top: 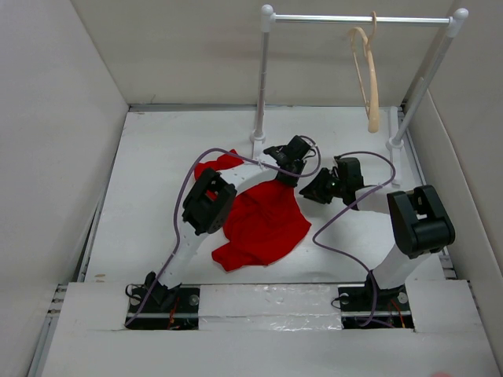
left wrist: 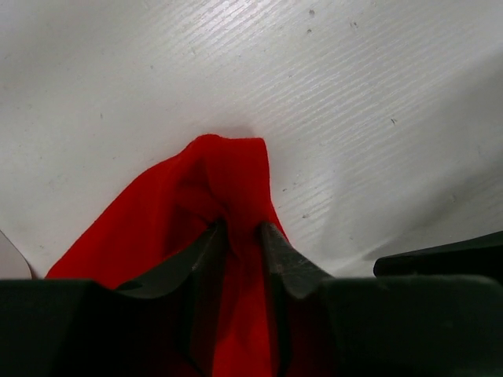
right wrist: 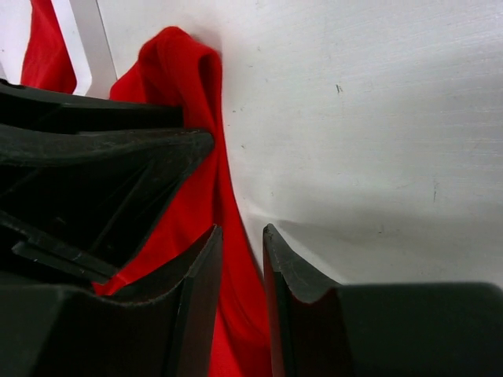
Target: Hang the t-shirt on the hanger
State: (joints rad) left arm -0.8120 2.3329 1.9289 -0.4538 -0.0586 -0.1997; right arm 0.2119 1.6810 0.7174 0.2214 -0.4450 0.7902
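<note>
Top external view: the t-shirt [top: 263, 228] is seen crumpled on the table [top: 157, 173], well apart from the hanger [top: 369, 78], which is hung on the rail [top: 357, 17]. A fold is being clamped by the left gripper [left wrist: 240, 228]. Cloth is framed between the right gripper [right wrist: 241, 232] fingers; whether it is pinched cannot be told.

The t-shirt [top: 263, 224] lies on the table [top: 157, 157], near its middle. Behind it stands the rail [top: 330, 18], and the hanger [top: 372, 102] hangs on the rail's right half.
</note>
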